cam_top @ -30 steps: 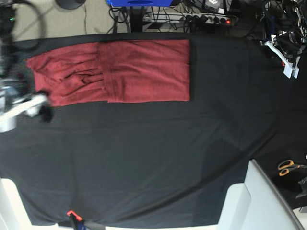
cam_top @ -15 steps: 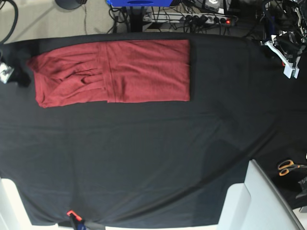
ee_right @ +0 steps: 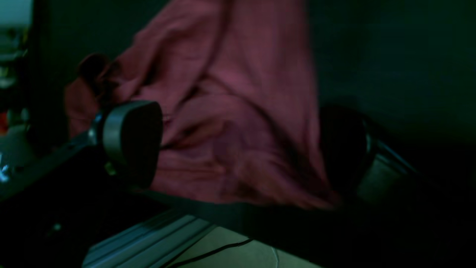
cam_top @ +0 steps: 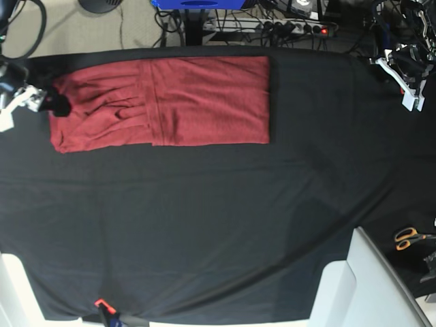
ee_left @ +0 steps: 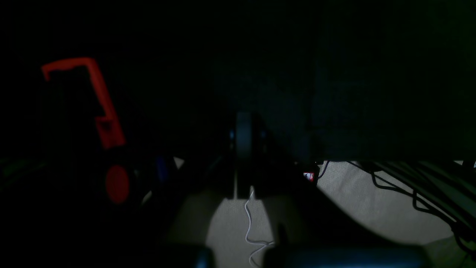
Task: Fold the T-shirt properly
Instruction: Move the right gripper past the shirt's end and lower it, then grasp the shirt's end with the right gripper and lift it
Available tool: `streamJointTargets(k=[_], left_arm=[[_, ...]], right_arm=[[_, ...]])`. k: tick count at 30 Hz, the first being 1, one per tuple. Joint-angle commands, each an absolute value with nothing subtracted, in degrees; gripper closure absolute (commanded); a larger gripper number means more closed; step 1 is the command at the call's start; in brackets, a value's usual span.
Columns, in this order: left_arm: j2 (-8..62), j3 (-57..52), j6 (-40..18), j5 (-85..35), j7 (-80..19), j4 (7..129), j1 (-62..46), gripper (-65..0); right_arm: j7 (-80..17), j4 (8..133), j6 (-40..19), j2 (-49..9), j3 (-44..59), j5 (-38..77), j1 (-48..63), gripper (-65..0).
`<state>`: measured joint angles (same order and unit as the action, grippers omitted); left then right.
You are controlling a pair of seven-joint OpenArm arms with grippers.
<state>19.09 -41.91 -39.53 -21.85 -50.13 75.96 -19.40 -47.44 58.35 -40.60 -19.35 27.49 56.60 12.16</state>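
Maroon cloth, the T-shirt (cam_top: 163, 102), lies folded into a long band at the worktop's (cam_top: 225, 225) twelve-to-ten o'clock stretch, its nine o'clock end bunched and creased. The right gripper (cam_top: 49, 103), which a moment ago sat off the cloth, has swung in to that rumpled end and spread its jaws wide; the wrist view shows them straddling the fabric without pinching it. That looks like the setup for the next fold. The left gripper (cam_top: 409, 82) is parked at two o'clock, well apart, jaws closed on nothing.
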Motion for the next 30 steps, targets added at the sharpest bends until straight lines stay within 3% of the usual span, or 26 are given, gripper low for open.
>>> streamJointTargets(k=[1, 20, 26, 30], left_arm=[[20.3, -42.3, -40.0, -22.3, -49.5, 77.0, -20.3, 0.0], [19.5, -42.6, -40.0, -22.4, -49.5, 77.1, -20.9, 0.0], [19.1, -42.4, -40.0, -22.4, -49.5, 77.1, -20.7, 0.0], [19.1, -42.4, -40.0, -22.4, -49.5, 77.1, -20.7, 0.0]], right_arm=[[-49.4, 58.4, -40.0, -19.5, 26.6, 54.9, 12.5, -61.2], [-49.7, 58.7, -40.0, -16.0, 18.2, 54.8, 12.4, -60.8], [-49.3, 59.8, -40.0, -16.1, 13.4, 54.8, 12.1, -44.3], [-49.3, 59.6, -40.0, -16.0, 13.2, 54.8, 11.1, -42.5]])
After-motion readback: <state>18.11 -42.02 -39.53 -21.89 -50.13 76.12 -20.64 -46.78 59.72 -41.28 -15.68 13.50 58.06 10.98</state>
